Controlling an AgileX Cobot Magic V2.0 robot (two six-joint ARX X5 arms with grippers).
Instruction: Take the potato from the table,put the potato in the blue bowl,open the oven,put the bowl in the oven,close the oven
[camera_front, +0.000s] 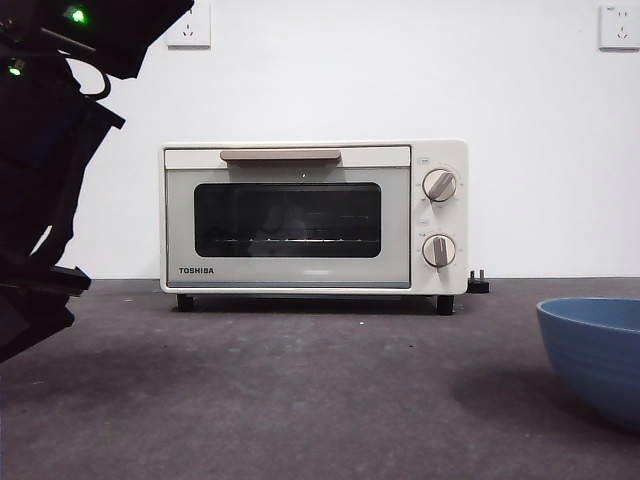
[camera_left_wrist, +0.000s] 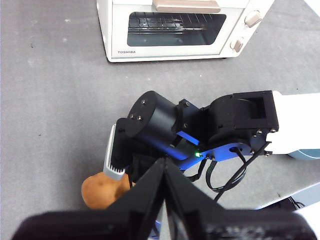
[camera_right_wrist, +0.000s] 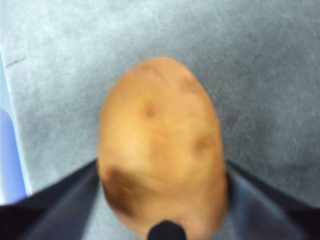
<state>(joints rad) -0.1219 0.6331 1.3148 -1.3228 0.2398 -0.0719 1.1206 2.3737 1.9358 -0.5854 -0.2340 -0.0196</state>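
Observation:
The orange-brown potato (camera_right_wrist: 160, 150) fills the right wrist view, and my right gripper (camera_right_wrist: 161, 167) is closing around it with a jaw on each side, just above the grey table (camera_right_wrist: 260, 75). The left wrist view looks down on this: the right gripper (camera_left_wrist: 122, 170) sits over the potato (camera_left_wrist: 100, 192), well in front of the oven (camera_left_wrist: 175, 30). My left gripper (camera_left_wrist: 165, 164) hovers above, shut and holding nothing. In the front view the cream oven (camera_front: 300, 215) stands closed at the back and the blue bowl (camera_front: 598, 350) rests at the near right. The potato is hidden there.
A big dark arm (camera_front: 45, 170) with green lights covers the front view's left side. The oven's plug (camera_front: 479, 284) lies by its right foot, against the white wall. The right arm's white forearm (camera_left_wrist: 297, 122) stretches across the table.

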